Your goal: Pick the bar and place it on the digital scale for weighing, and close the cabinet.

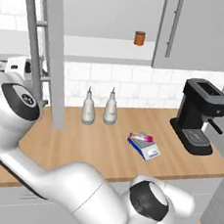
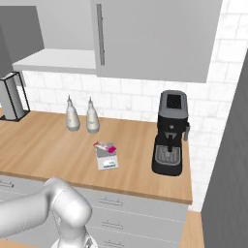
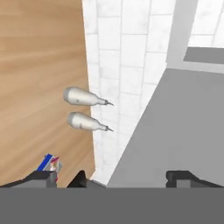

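1. My fingers stand wide apart with nothing between them, facing the grey cabinet door.
2. That door hangs open; it looks light and stiff, so I'd push on its flat face.
3. The cabinet shelf holds 1 brown jar.
4. The bar already lies on the digital scale on the worktop; thin, light, probably slippery.

open cabinet door juts over counter, bottles behind
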